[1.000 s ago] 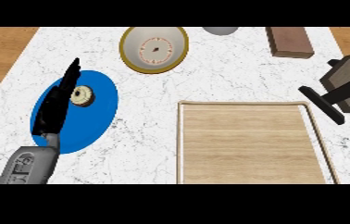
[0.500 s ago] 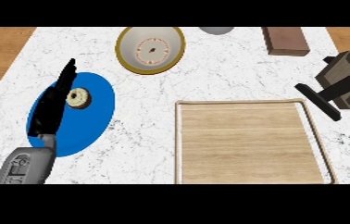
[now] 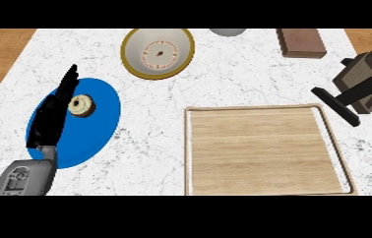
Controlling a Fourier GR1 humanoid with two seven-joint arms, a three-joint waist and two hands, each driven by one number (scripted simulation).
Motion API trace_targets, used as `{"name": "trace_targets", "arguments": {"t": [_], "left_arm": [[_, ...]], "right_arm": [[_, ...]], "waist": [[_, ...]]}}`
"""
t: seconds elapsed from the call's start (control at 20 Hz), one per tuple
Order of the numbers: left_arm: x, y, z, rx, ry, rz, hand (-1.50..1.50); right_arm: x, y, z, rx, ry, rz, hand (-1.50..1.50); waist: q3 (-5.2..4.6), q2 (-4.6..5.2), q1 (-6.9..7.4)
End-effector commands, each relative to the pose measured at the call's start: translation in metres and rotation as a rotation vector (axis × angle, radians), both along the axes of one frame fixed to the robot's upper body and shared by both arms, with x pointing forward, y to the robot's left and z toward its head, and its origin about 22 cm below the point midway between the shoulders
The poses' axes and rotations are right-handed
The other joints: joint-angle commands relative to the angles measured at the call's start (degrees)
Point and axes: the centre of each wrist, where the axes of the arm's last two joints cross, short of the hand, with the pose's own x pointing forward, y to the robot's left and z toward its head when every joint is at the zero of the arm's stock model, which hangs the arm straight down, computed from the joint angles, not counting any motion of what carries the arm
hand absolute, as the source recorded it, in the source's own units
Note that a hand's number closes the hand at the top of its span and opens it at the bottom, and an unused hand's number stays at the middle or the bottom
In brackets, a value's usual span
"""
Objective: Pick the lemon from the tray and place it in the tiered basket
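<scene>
No lemon shows anywhere in the head view. The wooden tray (image 3: 262, 153) lies at the lower right with nothing on it. A dark stand with wooden parts (image 3: 350, 89), cut off by the right edge, may be the tiered basket; I cannot tell. My left hand (image 3: 51, 119) rests at the left over a blue plate (image 3: 98, 129), open, fingers straight and pointing away from me, holding nothing. My right hand is out of view.
A small doughnut (image 3: 80, 105) sits on the blue plate beside my left hand. A cream plate with a gold rim (image 3: 158, 52) lies at the back. A brown block (image 3: 301, 42) and a grey round thing (image 3: 227, 31) stand at the back edge.
Everything in view has slid slightly to the left. My left hand keeps the same open pose over the blue plate.
</scene>
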Motion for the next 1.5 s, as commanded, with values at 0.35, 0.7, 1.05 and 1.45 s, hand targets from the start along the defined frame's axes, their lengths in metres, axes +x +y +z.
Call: {"name": "trace_targets", "arguments": {"t": [0.35, 0.7, 1.05, 1.45], "left_arm": [[-0.003, 0.004, 0.006, -0.002, 0.004, 0.014, 0.0], [-0.009, 0.014, 0.003, -0.007, -0.001, 0.006, 0.0], [-0.005, -0.002, -0.003, -0.004, -0.001, 0.01, 0.0], [-0.007, 0.007, -0.015, -0.01, 0.003, 0.031, 0.0]], "right_arm": [[-0.013, -0.057, -0.007, -0.004, 0.111, 0.009, 1.5], [-0.02, -0.087, -0.023, 0.147, 0.089, 0.092, 1.5], [-0.023, -0.116, -0.057, 0.439, -0.048, 0.015, -1.5], [-0.024, -0.108, -0.053, 0.378, -0.236, 0.087, -1.5]], "waist": [[0.08, -0.46, -0.7], [0.1, -0.68, -1.05], [0.18, -0.26, -0.9], [0.07, -0.84, -1.9]]}}
